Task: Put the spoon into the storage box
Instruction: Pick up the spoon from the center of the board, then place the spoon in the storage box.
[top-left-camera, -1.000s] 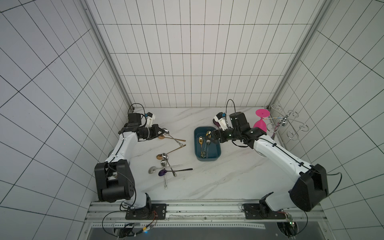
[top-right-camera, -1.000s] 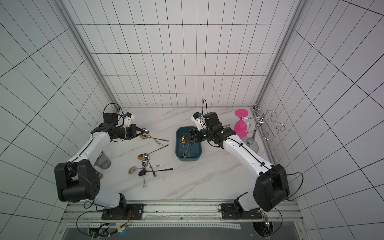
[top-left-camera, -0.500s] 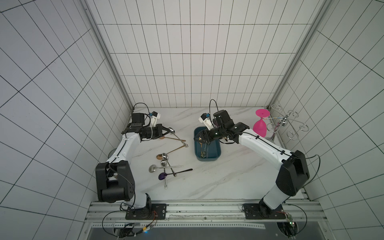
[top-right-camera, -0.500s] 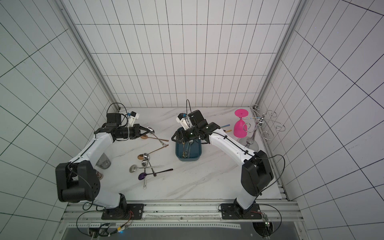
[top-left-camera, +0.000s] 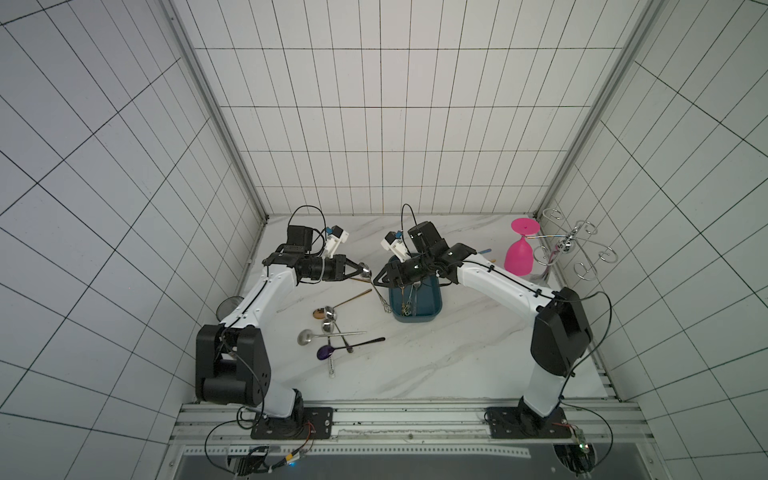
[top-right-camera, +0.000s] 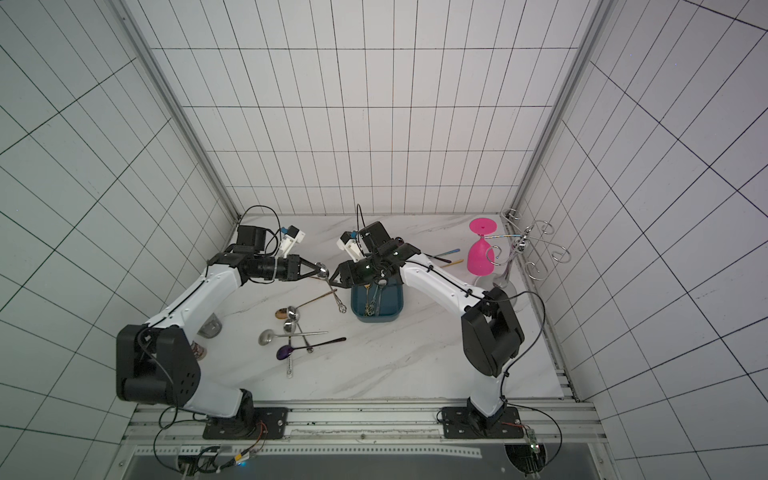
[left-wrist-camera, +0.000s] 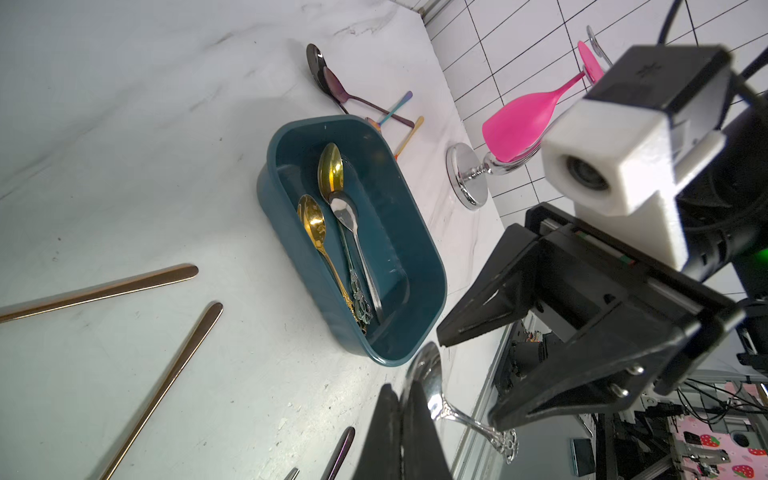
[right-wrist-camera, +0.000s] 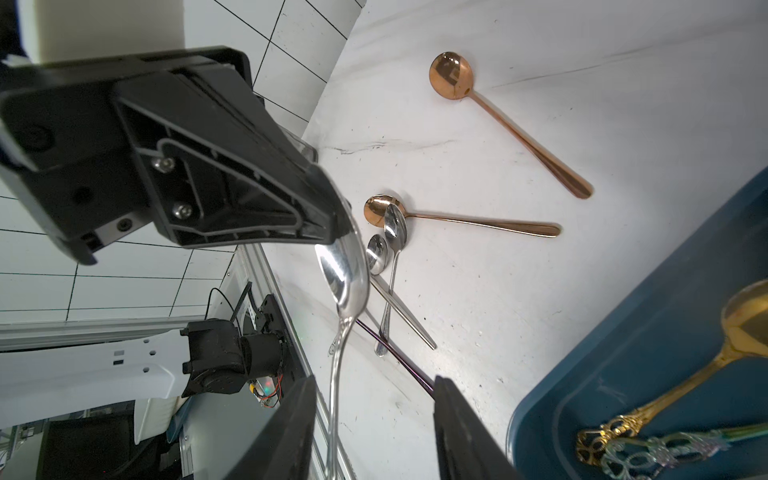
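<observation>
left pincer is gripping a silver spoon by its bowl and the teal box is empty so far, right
Not quite: the teal box is not empty. The left wrist view shows three spoons lying in it, two gold and one silver. The left pincer does grip a silver spoon by its bowl.

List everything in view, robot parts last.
storage box: one, dark teal, mid-table.
boxed spoons: three, two gold, one silver, inside it.
held spoon: one, silver, raised beside box.
rose-gold spoons: two, tabletop beside box.
silver spoons: three, same cluster.
purple spoon: one, same cluster.
far spoons: about four, dark, rainbow, gold, behind box.
rack: one, chrome, far corner.
goblet: one, pink, inverted beside rack.
cup: one, grey, beside left arm.
table: one, white marble, under everything.
left hand: one, black, shut on held spoon's bowl.
right hand: one, black, open around its handle.
</observation>
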